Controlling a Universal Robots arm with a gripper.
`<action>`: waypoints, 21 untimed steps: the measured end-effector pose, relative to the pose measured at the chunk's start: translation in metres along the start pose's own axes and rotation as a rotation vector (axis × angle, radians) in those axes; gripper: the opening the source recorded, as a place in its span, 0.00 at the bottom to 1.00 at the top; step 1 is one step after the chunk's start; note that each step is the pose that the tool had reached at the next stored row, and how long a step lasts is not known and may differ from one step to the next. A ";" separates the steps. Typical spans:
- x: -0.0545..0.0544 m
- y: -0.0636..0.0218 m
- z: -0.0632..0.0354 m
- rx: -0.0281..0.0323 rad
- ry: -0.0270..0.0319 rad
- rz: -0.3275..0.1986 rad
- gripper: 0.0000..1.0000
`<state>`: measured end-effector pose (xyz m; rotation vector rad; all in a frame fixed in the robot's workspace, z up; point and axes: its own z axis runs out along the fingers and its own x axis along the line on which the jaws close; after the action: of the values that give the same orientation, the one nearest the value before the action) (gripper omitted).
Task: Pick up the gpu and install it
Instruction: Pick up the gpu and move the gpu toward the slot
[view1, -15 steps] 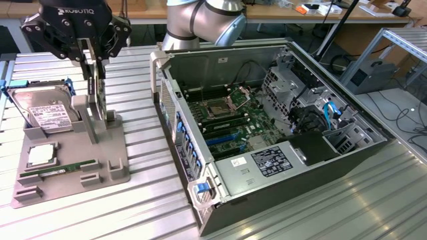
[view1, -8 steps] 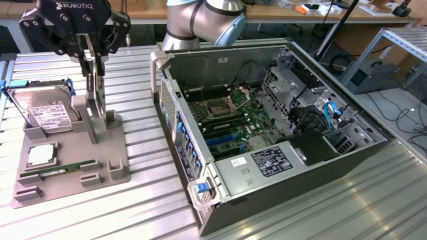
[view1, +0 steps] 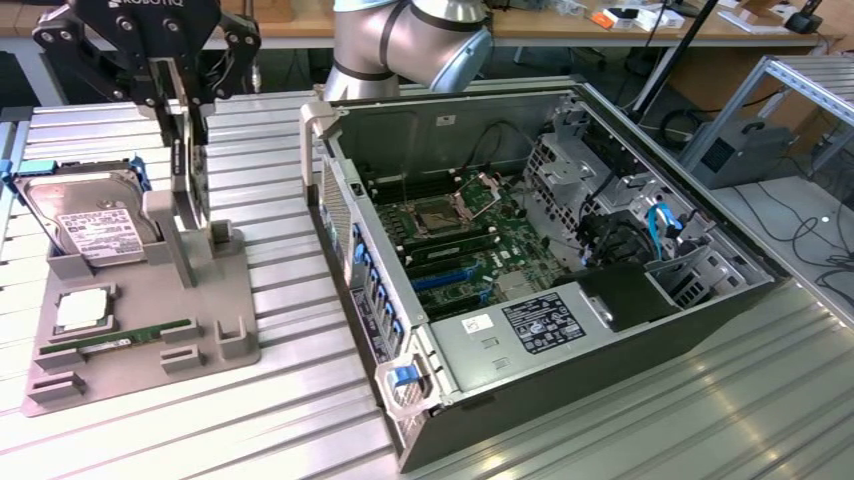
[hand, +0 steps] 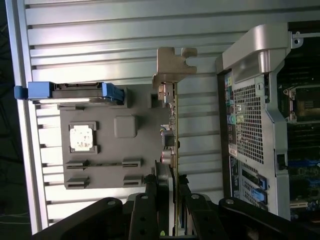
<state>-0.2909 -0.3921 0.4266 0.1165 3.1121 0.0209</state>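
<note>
Grey tray, end effector clamped on upright gpu, hard drive beside, open case near

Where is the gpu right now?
The gpu stands on edge in the gripper at the exterior view's left, over the grey tray, next to the hard drive and apart from the open computer case.

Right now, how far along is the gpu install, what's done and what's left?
Done: the gripper has its jaws shut on the gpu, which stands upright at the gray holder tray. In hand: the lift; I cannot tell whether the card has cleared its stand. Left: installing, since the card is not yet in the open computer case.
</note>
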 end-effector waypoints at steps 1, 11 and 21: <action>0.000 0.0000 -0.0008 -0.0001 0.0000 0.000 0.27; 0.000 0.0002 -0.0117 -0.0009 0.0001 0.000 0.27; -0.002 0.0004 -0.0155 -0.0008 0.0001 0.000 0.27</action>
<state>-0.2892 -0.3921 0.4422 0.1165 3.1121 0.0222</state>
